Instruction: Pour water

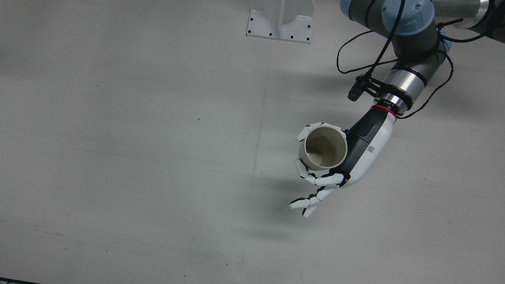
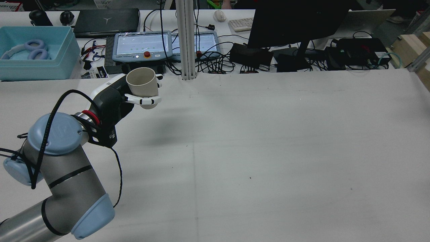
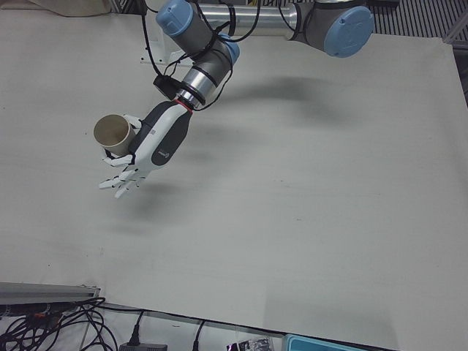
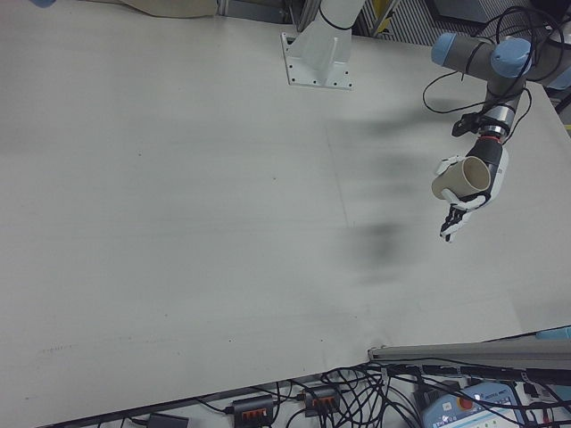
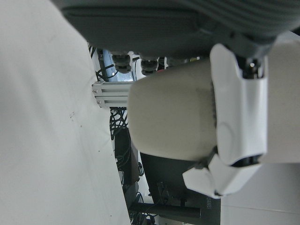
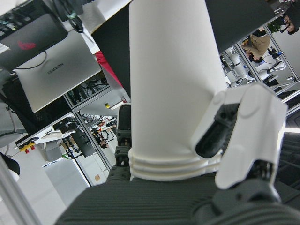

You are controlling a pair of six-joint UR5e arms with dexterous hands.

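My left hand (image 1: 357, 156) is shut on a beige cup (image 1: 325, 148) and holds it upright above the table, mouth up. The cup looks empty inside. Some fingers wrap the cup; the others stick out apart below it. The same hand (image 2: 111, 97) and cup (image 2: 142, 84) show at the left of the rear view, in the left-front view (image 3: 113, 131) and in the right-front view (image 4: 459, 181). The left hand view shows the cup's side (image 5: 173, 117) close up. My right hand (image 6: 248, 136) shows only in its own view, shut on a white paper cup (image 6: 173, 70).
A white arm pedestal base (image 1: 280, 23) stands at the table's robot-side edge. Beyond the far edge are a blue bin (image 2: 33, 50), teach pendants (image 2: 144, 45), a metal post (image 2: 186, 37) and a dark monitor (image 2: 295, 20). The grey table (image 2: 268, 151) stretches wide to the right.
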